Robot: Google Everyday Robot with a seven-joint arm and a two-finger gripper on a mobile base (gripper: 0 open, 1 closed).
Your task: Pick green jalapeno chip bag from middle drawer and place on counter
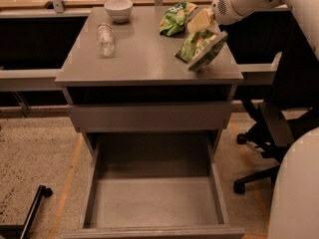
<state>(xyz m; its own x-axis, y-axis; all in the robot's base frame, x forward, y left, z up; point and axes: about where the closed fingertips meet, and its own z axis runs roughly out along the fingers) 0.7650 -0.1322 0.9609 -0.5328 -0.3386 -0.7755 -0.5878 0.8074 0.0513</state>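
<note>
The green jalapeno chip bag (202, 46), pale green with a white band, is tilted over the right front part of the counter (139, 59). Its lower end is at the counter surface. My gripper (201, 21) is just above the bag's upper end and open, coming in from the upper right on the white arm (239, 1). The middle drawer (154, 203) is pulled out below the counter, and its grey tray holds nothing.
A brighter green bag (174, 18) lies at the back of the counter, left of the gripper. A white bowl (118, 9) and a clear bottle (105, 38) on its side are at the back left. A black office chair (269, 133) stands right of the cabinet.
</note>
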